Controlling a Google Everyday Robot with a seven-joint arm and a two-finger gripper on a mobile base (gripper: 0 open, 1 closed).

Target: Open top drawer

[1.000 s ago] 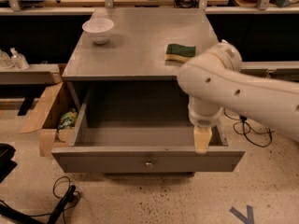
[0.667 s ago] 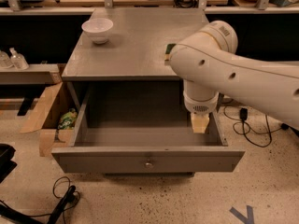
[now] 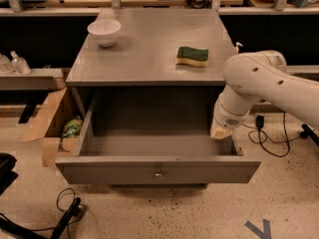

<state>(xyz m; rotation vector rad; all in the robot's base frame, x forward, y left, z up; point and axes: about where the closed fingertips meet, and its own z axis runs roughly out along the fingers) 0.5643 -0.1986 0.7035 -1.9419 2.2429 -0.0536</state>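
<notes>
One gripper [image 3: 222,129], low at the right wall of the top drawer [image 3: 109,172], just below the table [image 3: 149,66] edge. Fingers look pressed together, holding nothing; whether they touch the drawer wall is uncertain from this angle. White arm [image 3: 269,83] reaches in from the right. On the table: white bowl [image 3: 104,32] rear left, green-and-yellow sponge [image 3: 192,56] right of centre, well apart. Cardboard box [image 3: 50,118] on floor, left of drawer. Drawer stands pulled out toward camera, grey inside; front faces camera, knob [image 3: 158,174] at centre; long axis runs left to right.
</notes>
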